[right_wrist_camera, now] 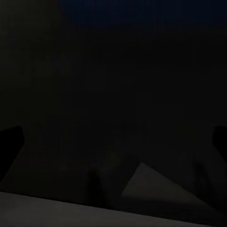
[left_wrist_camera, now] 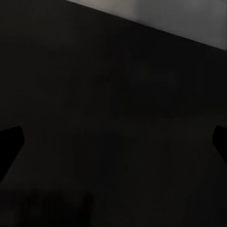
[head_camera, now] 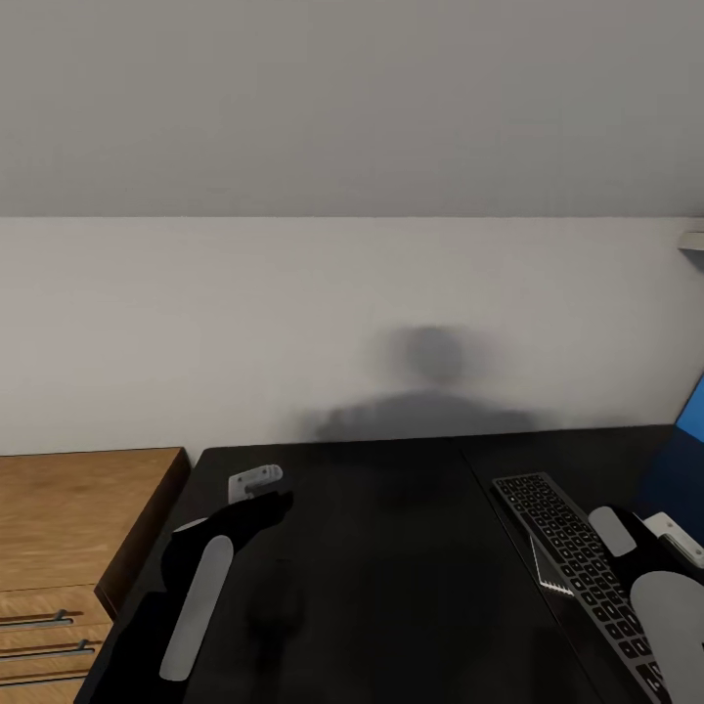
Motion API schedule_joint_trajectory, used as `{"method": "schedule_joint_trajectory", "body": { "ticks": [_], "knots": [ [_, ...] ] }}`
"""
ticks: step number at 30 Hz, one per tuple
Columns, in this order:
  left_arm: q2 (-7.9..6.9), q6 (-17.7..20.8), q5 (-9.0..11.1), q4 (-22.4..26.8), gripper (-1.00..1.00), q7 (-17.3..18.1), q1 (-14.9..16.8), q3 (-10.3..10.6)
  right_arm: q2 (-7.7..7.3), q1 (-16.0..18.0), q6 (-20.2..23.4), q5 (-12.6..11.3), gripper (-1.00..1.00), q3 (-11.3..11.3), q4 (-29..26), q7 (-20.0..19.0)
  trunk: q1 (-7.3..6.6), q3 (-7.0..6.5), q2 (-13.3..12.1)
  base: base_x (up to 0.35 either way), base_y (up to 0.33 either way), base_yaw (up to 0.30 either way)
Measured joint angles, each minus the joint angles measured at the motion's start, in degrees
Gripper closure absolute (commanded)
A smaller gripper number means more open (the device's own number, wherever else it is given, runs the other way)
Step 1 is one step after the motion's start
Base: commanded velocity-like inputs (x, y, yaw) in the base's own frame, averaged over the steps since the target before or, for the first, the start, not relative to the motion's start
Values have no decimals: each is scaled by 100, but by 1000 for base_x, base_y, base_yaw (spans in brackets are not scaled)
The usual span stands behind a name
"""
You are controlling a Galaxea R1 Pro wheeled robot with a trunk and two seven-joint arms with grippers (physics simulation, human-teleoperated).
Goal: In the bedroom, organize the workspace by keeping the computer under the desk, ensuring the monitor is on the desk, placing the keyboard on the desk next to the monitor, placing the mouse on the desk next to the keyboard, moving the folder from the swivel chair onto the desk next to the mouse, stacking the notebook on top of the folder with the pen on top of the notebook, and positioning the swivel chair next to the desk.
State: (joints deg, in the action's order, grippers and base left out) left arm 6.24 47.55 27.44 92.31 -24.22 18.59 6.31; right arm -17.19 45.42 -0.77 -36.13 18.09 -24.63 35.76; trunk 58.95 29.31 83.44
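A dark keyboard [head_camera: 577,557] with grey keys lies slanted on the right part of the black desk [head_camera: 391,548]. At the right border a blue sliver of the monitor [head_camera: 692,411] shows. My left gripper [head_camera: 262,494] hovers over the desk's left part; in the left wrist view the gripper [left_wrist_camera: 113,142] is open, its fingertips wide apart over bare desk. My right arm [head_camera: 655,587] reaches over the keyboard's near end. In the right wrist view that gripper [right_wrist_camera: 113,142] is open above a dark surface with a pale triangular patch [right_wrist_camera: 156,189]. The notebook shows partly, sticking out from under the keyboard's left edge; mouse, folder, pen, chair and computer are out of view.
A wooden drawer unit [head_camera: 78,528] with metal handles stands against the desk's left side. A plain white wall [head_camera: 342,323] runs behind the desk, with the robot's shadow on it. A pale shelf corner [head_camera: 694,240] juts in at the upper right.
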Motion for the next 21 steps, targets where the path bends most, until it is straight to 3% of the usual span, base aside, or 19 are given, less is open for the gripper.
{"method": "schedule_joint_trajectory", "body": {
  "ticks": [11, 21],
  "knots": [
    [0, -2, 7, 0, -100, 1, 0, 20, -27, 0, 30, -28, -100, 12, 49, -335, 0, 0, 0, 0, 0, 0],
    [0, 4, 8, 0, -100, 1, 0, 25, -29, 0, 157, -43, -100, 16, 52, -354, 0, 0, 0, 0, 0, 0]
  ]
}}
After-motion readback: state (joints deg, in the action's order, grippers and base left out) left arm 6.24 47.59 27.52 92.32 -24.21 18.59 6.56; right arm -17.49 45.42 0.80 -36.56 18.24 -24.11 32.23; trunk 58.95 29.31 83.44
